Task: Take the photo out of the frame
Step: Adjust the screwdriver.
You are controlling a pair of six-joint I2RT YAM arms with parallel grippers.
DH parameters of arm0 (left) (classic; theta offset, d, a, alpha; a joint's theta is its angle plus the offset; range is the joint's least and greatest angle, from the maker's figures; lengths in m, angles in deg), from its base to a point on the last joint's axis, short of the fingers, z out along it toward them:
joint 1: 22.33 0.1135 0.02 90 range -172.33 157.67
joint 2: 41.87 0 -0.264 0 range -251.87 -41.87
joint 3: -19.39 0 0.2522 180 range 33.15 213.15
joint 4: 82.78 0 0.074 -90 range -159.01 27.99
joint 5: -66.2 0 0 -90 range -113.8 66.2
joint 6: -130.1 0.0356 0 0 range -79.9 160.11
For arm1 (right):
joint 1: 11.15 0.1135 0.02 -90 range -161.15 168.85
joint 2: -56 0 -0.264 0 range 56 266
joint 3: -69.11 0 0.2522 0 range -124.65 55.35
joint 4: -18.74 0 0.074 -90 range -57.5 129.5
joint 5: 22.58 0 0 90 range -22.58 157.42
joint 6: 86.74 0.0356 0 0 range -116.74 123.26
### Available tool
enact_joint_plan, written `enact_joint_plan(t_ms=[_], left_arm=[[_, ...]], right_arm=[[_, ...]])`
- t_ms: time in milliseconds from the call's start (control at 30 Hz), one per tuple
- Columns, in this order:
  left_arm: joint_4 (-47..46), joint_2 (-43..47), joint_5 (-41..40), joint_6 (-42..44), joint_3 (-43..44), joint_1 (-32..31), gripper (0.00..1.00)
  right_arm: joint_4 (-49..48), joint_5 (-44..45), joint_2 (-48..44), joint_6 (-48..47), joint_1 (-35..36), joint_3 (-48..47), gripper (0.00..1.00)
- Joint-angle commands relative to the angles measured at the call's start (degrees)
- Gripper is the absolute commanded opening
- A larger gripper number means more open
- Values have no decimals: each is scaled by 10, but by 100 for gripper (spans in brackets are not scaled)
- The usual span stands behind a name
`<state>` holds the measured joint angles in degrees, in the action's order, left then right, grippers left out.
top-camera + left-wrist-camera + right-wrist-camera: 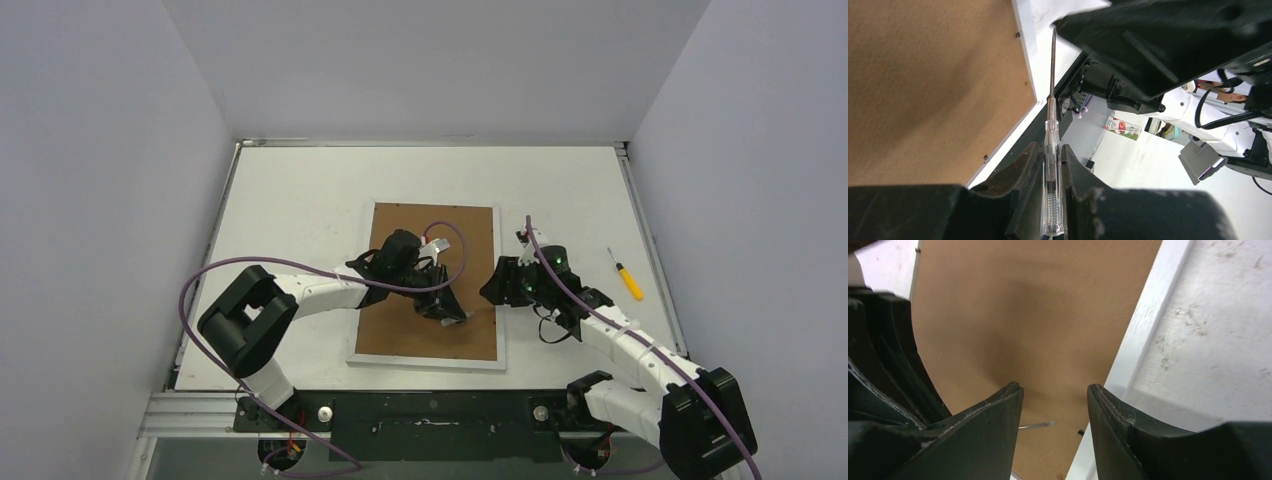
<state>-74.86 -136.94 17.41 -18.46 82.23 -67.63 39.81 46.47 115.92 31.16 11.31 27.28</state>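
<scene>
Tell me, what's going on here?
The frame lies face down on the table, brown backing up and in place; the photo is not in view. The left gripper is shut on a clear screwdriver, its tip pointing toward the frame's right edge. The right gripper hovers open over that same edge, holding nothing. A yellow screwdriver lies unused on the table to the right.
</scene>
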Motion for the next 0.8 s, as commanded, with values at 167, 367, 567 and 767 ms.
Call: enact_joint_plan(t_ms=[167, 367, 567, 767], left_arm=[[-31, 18, 15, 2, 38, 6, 0], [-55, 40, 6, -12, 26, 26, 0], [-52, 47, -3, -11, 24, 36, 0], [-47, 48, -14, -6, 23, 40, 0]], right_arm=[[68, 32, -24, -27, 35, -24, 44], [77, 27, -36, -21, 55, -27, 41], [74, 15, -31, -13, 86, -29, 38], [71, 6, -36, -7, 105, -33, 38]])
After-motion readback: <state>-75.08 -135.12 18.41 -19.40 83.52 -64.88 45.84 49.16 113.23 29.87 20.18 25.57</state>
